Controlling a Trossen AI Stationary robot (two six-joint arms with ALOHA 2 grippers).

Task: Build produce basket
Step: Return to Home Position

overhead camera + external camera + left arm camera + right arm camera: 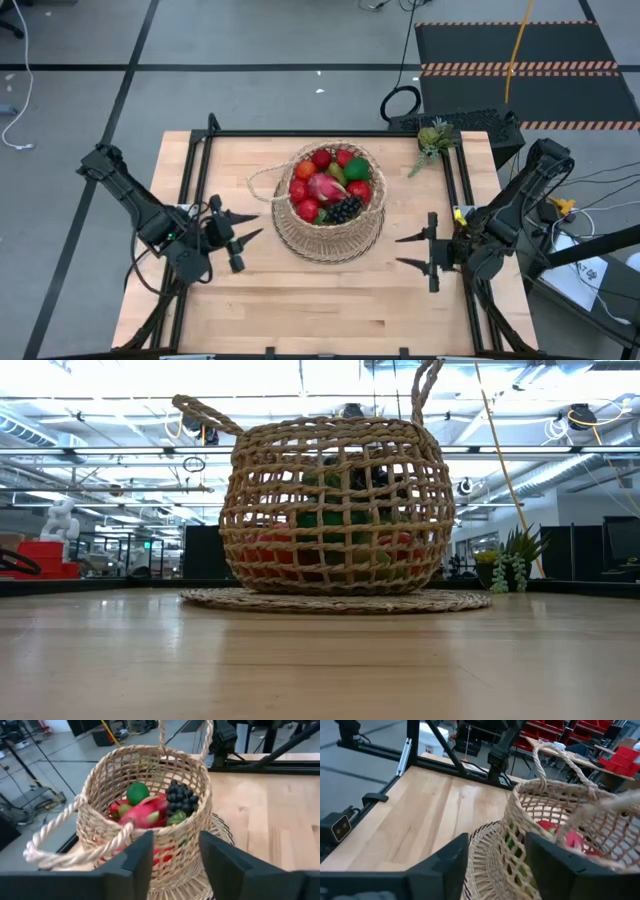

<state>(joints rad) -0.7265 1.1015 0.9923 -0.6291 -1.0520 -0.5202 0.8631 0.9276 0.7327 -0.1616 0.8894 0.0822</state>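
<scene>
Inside the basket [330, 234] lie grapes [344, 209], dragon fruit [325, 187], red fruits [321, 158].

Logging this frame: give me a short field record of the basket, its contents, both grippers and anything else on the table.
basket: upright on a round woven mat, middle of the table
produce: inside the basket; red round pieces, dragon fruit, grapes and green pieces visible
left gripper: open, empty, apart from the basket
right gripper: open, empty, apart from the basket
other: small plant at the table's far right edge
</scene>
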